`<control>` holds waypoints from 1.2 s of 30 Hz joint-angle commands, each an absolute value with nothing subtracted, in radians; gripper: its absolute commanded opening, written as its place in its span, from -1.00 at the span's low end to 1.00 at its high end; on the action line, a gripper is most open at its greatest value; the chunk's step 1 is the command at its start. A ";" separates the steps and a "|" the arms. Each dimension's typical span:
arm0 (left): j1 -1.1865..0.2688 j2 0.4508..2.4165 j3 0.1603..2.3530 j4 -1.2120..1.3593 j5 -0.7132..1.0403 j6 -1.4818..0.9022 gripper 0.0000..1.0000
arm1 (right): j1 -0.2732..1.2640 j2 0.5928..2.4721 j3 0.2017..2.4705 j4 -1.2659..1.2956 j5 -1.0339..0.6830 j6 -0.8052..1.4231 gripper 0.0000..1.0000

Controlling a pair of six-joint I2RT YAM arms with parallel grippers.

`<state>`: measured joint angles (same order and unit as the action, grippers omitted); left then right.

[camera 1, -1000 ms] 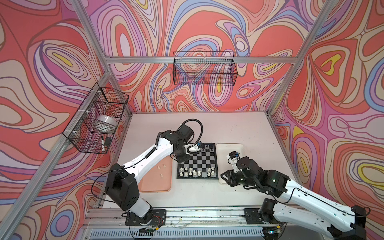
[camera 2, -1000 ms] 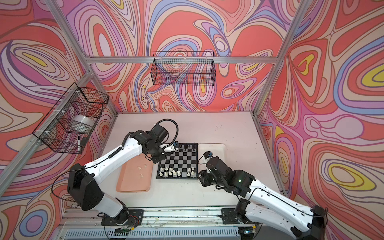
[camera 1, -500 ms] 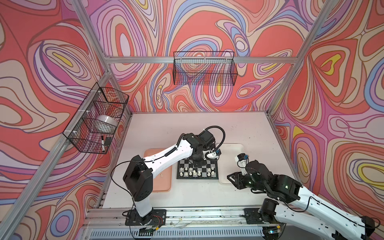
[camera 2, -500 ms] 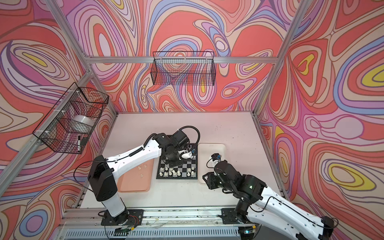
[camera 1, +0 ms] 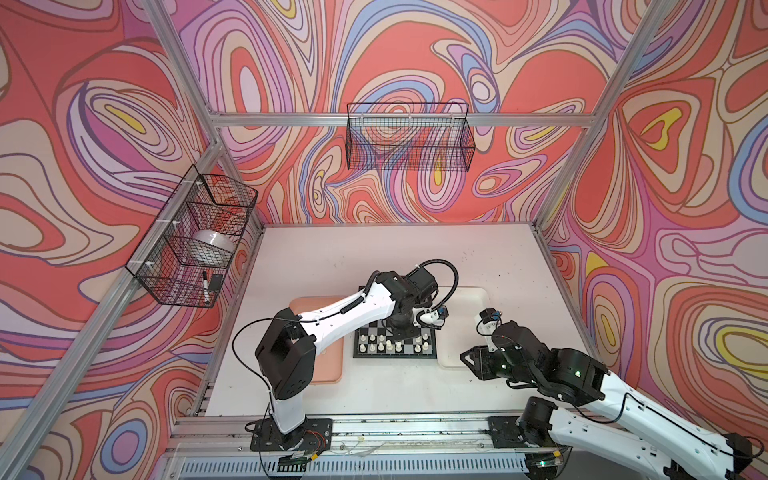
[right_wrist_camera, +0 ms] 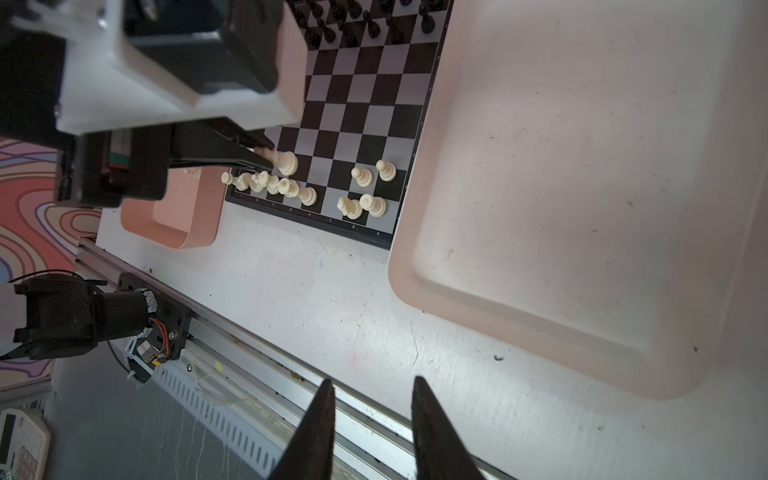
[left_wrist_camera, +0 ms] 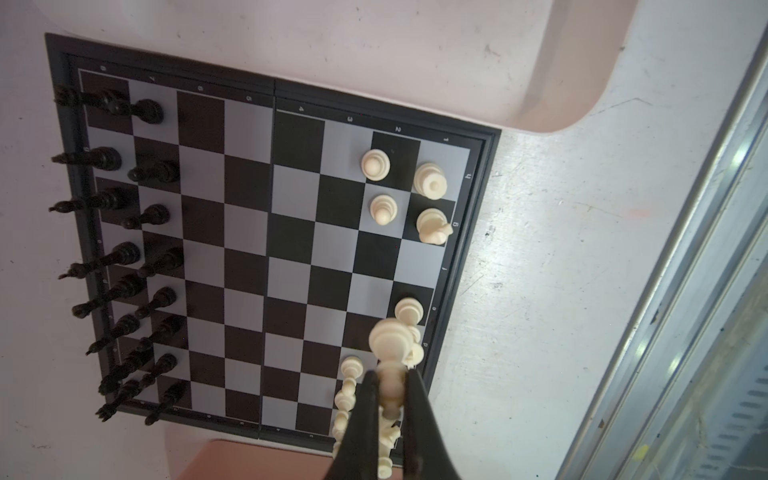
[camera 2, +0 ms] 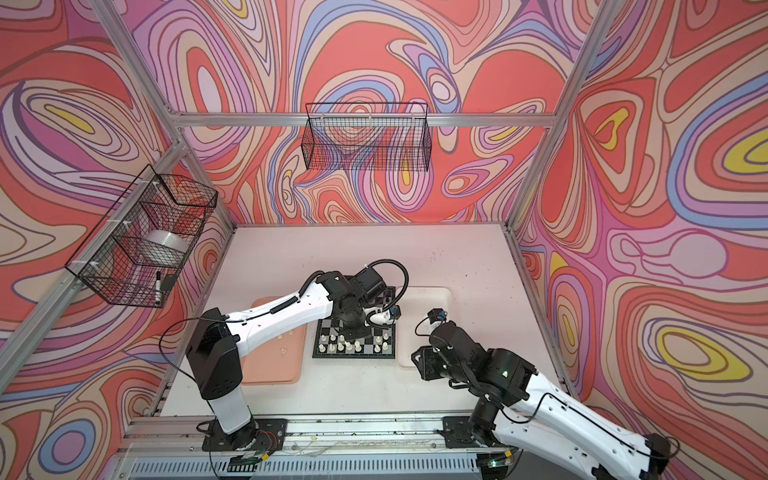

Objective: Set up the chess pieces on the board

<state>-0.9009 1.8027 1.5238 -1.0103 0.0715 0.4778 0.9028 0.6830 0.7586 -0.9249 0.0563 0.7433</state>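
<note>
The left gripper [left_wrist_camera: 390, 376] was clenched on a cream-white chess piece [left_wrist_camera: 388, 338], holding it over the board [left_wrist_camera: 247, 232] near the edge where the other white pieces [left_wrist_camera: 430, 180] stood. The black pieces [left_wrist_camera: 145, 112] stood in two rows along the opposite edge. The right gripper [right_wrist_camera: 372, 380] hung parted and empty over the table [right_wrist_camera: 332, 291], beside the white tray [right_wrist_camera: 582, 208].

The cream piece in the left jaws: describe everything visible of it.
The cream piece looks like smooth plastic, with a wide round base and a slim turned stem. The left gripper is shut on its upper stem, base pointing away from the jaws toward the board. It hangs over the cream side, beside the other cream pieces; its base does not touch a square.
</note>
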 commanded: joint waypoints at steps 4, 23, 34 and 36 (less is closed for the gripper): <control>-0.919 1.832 1.498 -1.008 0.098 0.464 -0.80 | 0.899 0.634 0.792 -1.018 0.140 0.801 -0.36; -0.943 1.876 1.468 -0.984 0.110 0.478 -0.80 | 0.899 0.585 0.793 -1.063 0.170 0.820 -0.36; -0.947 1.897 1.456 -0.970 0.104 0.485 -0.79 | 0.898 0.553 0.781 -1.067 0.170 0.827 -0.36; -0.948 1.902 1.454 -0.966 0.101 0.485 -0.79 | 0.898 0.552 0.778 -1.066 0.170 0.827 -0.36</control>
<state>-0.9401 1.8801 1.4647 -0.9638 0.0895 0.4709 0.9028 0.5583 0.7734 -1.0611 0.1539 0.8215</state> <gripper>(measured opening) 0.105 0.319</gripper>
